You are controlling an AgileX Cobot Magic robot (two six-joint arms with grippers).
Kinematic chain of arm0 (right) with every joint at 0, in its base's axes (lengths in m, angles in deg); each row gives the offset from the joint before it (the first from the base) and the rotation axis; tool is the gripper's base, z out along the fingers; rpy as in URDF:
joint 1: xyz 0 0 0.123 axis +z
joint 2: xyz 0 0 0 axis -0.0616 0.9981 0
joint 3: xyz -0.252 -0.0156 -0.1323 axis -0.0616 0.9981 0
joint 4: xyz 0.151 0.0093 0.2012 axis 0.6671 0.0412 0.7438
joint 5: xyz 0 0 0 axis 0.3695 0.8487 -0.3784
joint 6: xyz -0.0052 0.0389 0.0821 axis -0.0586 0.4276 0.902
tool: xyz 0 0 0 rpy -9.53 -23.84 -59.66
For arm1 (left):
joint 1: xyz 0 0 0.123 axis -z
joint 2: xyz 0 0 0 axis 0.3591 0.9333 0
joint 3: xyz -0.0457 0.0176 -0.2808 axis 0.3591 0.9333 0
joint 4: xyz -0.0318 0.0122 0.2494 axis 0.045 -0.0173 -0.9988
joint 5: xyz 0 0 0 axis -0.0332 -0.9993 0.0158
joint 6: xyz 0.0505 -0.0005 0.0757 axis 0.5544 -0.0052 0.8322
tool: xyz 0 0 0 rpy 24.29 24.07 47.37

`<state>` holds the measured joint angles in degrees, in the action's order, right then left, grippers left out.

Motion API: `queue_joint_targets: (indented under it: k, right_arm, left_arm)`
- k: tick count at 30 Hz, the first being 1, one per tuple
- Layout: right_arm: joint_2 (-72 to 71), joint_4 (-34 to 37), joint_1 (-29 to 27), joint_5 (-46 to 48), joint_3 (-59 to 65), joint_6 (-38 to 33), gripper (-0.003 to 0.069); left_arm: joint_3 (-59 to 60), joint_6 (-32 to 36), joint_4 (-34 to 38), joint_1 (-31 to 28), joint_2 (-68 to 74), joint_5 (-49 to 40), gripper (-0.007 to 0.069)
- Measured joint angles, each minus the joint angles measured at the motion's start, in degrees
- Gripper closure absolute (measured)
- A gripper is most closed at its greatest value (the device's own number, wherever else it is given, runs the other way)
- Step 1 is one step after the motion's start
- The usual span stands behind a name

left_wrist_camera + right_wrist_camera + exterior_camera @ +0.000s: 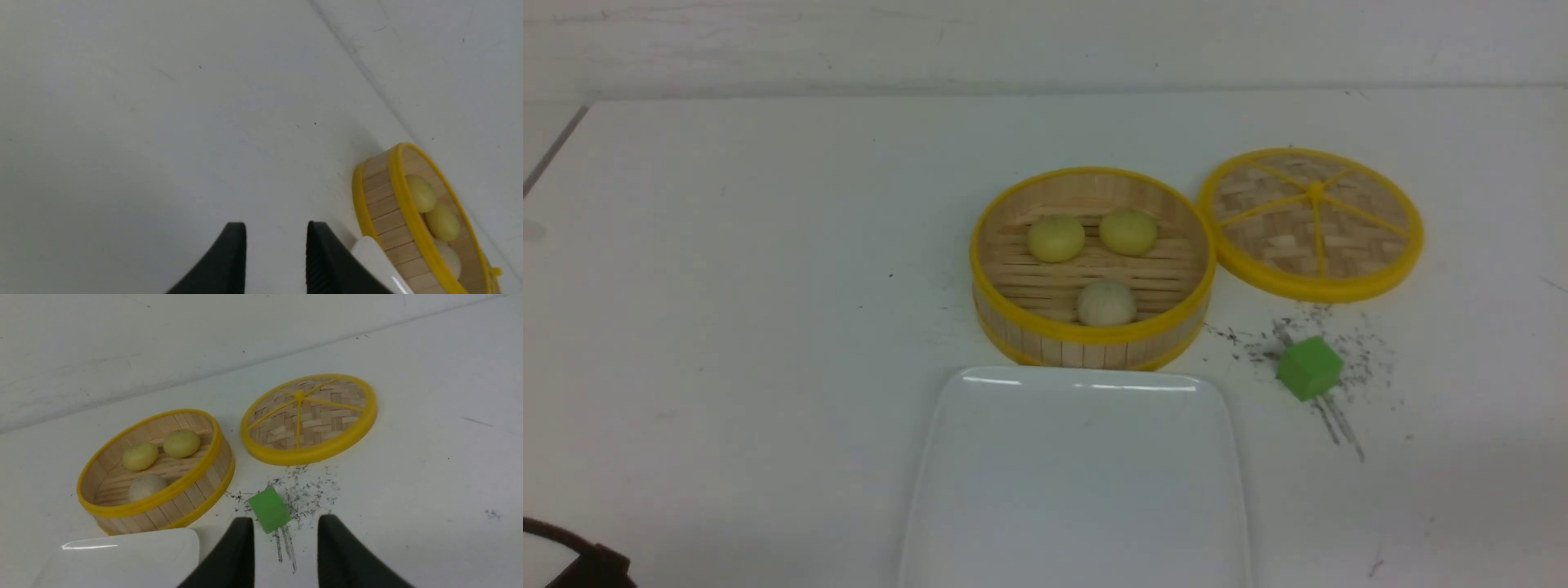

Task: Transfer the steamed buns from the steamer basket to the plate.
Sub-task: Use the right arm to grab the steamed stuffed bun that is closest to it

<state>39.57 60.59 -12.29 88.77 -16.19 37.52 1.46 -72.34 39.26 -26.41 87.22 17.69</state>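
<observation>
Left gripper (276,225) stands with its jaws parted over the bare table (727,327), nothing between them. The right gripper (286,519) gapes empty too, high above the table. All three steamed buns (1106,302) sit in the steamer basket (1092,333) — two pale yellow at the far side, one off-white nearer the plate (1078,490). The plate lies just in front of the basket. A woven lid (1311,220) lies flat just right of the basket

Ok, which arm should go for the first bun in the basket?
Probably the right gripper: its wrist view shows the whole steamer basket and all three steamed buns. The left gripper, also open, points at bare table, basket at the view's edge.
</observation>
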Motion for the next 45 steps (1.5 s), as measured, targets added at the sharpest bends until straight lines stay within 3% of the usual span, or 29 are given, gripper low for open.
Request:
queue_joint_targets:
  k: [13, 21, 24, 27, 34, 45]
  right_arm:
    - [0.21, 2.69, 0.00, 3.82, 0.00, -1.70, 0.0417]
    - [3.35, 13.26, 0.00, 6.29, -2.33, -15.56, 0.0417]
    - [7.28, 20.17, 0.00, 6.86, -4.54, -23.91, 0.0417]
    - [11.80, 23.55, 0.00, 9.88, -7.63, -28.55, 0.0417]
    - [25.50, 25.04, 0.00, 18.00, -18.86, -31.24, 0.0417]
    - [49.17, 25.04, 0.00, 24.89, -35.21, -39.51, 0.0417]
  left_arm:
    - [0.00, 2.09, 2.10, 0.00, 0.00, 2.21, 0.0382]
    - [-5.88, 17.52, 3.87, 0.00, 0.00, 2.18, 0.0384]
    - [-10.23, 24.88, 4.19, 0.00, -0.02, 2.32, 0.0384]
    - [-12.91, 27.07, 4.67, 0.00, -0.02, 2.32, 0.0384]
    - [-17.65, 27.28, 7.39, 0.00, 4.81, -1.26, 0.0384]
    - [-24.29, 40.74, 13.81, 0.00, 17.34, -6.14, 0.0384]
